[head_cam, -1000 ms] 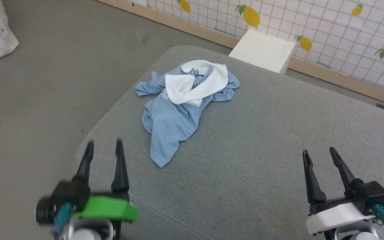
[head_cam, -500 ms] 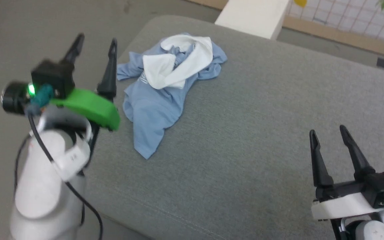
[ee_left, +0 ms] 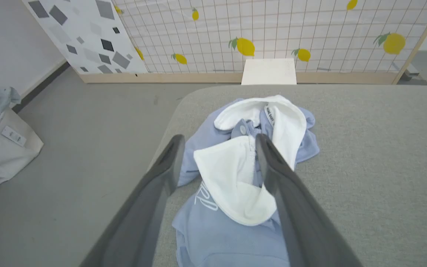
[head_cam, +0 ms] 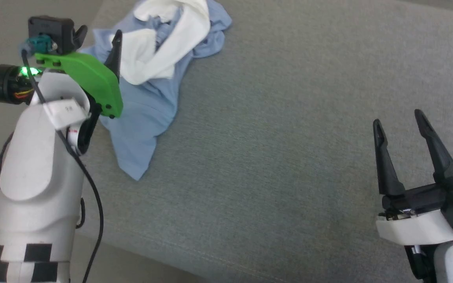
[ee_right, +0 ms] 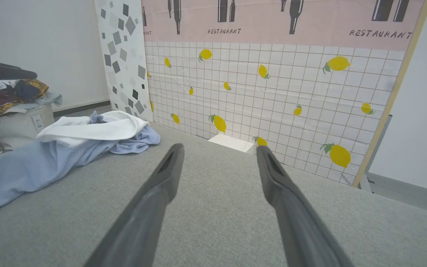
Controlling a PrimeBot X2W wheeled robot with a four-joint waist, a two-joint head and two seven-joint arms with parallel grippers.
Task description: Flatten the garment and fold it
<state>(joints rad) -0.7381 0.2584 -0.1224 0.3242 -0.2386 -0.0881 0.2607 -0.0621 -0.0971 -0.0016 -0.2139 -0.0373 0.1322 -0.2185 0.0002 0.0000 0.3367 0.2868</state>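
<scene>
Now the left gripper (head_cam: 98, 35), high at the near edge 1 second ago, is up over the garment (head_cam: 148, 110). Its 2 fingers are spread in the air well above it, pinching nothing. The right gripper (head_cam: 398, 118) waits spread, well apart. The garment lies crumpled near the grey cushion's (head_cam: 289, 137) left edge, so I judge a first grab to start flattening is close.

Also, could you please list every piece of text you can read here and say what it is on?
"RESTAURANT": printed twice in full on the pink banner.
Script logo on the garment: partly covered, unreadable.
Collar tag: too small to read.
Label on the white bag: too small to read.
</scene>
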